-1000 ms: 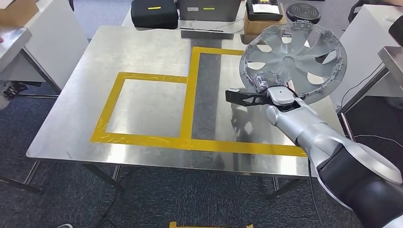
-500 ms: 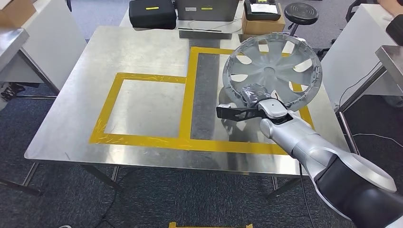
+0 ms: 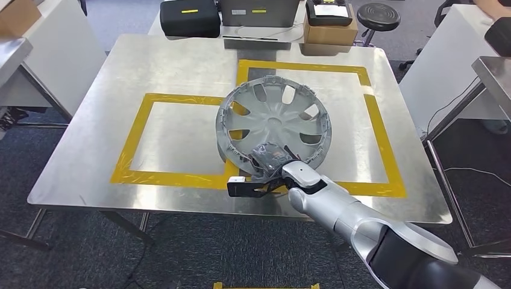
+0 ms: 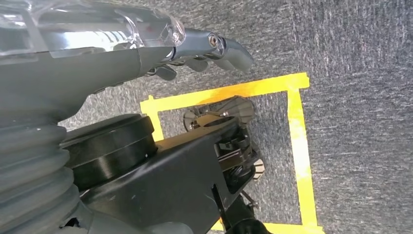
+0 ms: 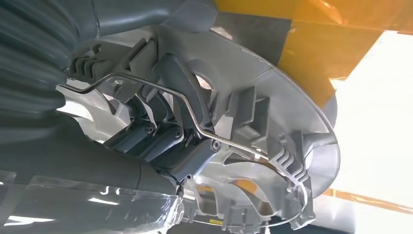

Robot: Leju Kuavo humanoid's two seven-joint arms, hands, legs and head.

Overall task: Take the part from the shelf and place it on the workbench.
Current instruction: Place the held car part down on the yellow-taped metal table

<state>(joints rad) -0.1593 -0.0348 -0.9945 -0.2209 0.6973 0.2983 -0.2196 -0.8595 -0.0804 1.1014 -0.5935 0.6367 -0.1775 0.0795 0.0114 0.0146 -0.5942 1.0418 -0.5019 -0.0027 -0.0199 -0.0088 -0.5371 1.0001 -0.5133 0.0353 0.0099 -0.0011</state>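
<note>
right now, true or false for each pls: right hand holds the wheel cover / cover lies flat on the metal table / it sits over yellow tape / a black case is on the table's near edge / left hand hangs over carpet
1. The right hand holds the wheel cover. True.
2. The wheel cover lies flat on the metal table. False: it is tilted, its near rim held by the hand.
3. It sits over the yellow tape. True.
4. A black case sits on the table's near edge. False: it lies beyond the far edge.
5. The left hand hangs over carpet. True: it holds nothing.
</note>
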